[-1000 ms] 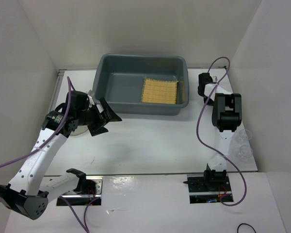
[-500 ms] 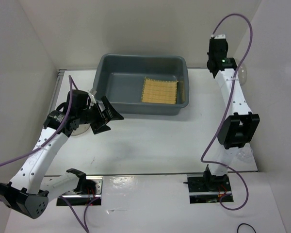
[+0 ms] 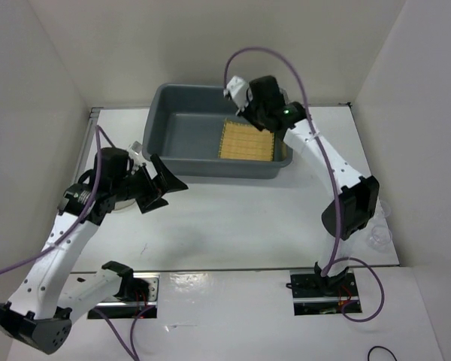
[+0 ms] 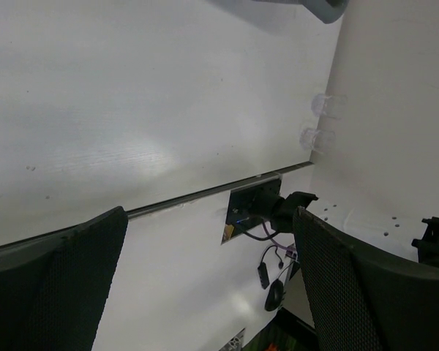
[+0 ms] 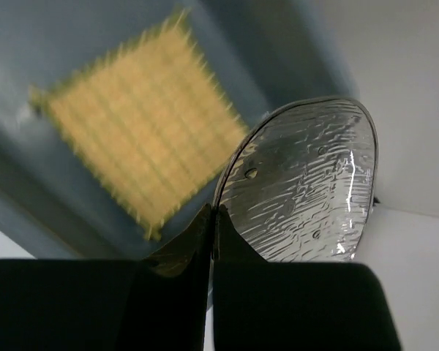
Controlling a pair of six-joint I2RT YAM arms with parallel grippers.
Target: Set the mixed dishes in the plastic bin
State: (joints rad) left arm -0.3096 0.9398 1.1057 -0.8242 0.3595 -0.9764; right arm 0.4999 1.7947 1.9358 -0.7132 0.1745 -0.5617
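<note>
The grey plastic bin (image 3: 186,137) stands at the back of the table, with the tan bamboo mat (image 3: 247,140) lying flat on its floor at the right. My right gripper (image 3: 249,111) reaches over the bin's back right part. In the right wrist view it (image 5: 214,212) is shut on the rim of a see-through round plate (image 5: 307,183), held on edge above the mat (image 5: 139,124) and the bin's wall (image 5: 278,44). My left gripper (image 3: 164,191) hangs open and empty in front of the bin's left corner, with only bare table between its fingers (image 4: 66,270).
Two small clear cups (image 3: 379,237) (image 3: 382,209) stand by the right wall; in the left wrist view they (image 4: 323,106) show far off. A faint clear round dish (image 3: 124,204) lies under my left arm. White walls close in the table on three sides.
My right arm has swung from the right wall up and leftward over the bin, carrying the plate. The left arm has barely shifted and stays open.
</note>
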